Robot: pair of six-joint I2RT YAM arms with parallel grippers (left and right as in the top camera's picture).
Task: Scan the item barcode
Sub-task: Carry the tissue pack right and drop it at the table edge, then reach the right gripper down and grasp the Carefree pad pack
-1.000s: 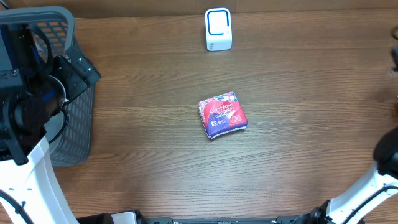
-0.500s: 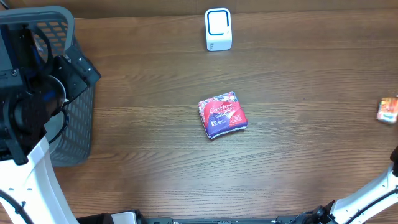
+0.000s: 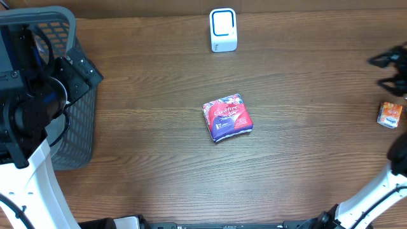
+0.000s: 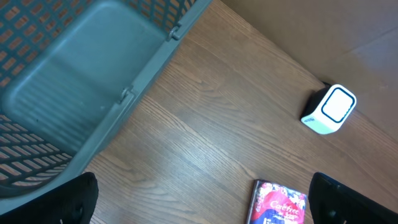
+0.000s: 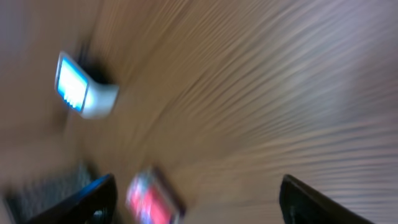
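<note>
**Q:** Overhead panel: what lies nearest you on the table [image 3: 159, 184]?

**A:** First a band of bare wood grain. At mid-table comes the red-and-purple packet [image 3: 227, 117], lying flat with its printed face up and turned slightly off square. Both of your hands are well apart from it. Where its barcode sits cannot be told.

**Q:** And on your right?

**A:** The small orange pack [image 3: 390, 115] lies on the table at the right edge. Your right hand [image 3: 384, 71] is just beyond it and apart from it, its two dark fingers spread and gripping nothing. The right wrist panel is blurred, yet it shows those fingers [image 5: 87, 199] standing wide, with table and part of the red-and-purple packet in view between them.

**Q:** And on your left?

**A:** The grey mesh basket [image 3: 76, 137] stands at the left edge, with your left arm above it. In the left wrist panel your left hand [image 4: 202, 210] has its fingers [image 4: 62, 200] at the two lower corners, fully parted and holding nothing. The basket's floor and rim fill the upper left of that panel, and the packet's upper part shows at the bottom edge.

**Q:** What is farthest from you?

**A:** The white scanner [image 3: 223, 30] stands at the far edge of the table, its blue-framed window visible from above. It is almost straight beyond the red-and-purple packet and well apart from it.
</note>
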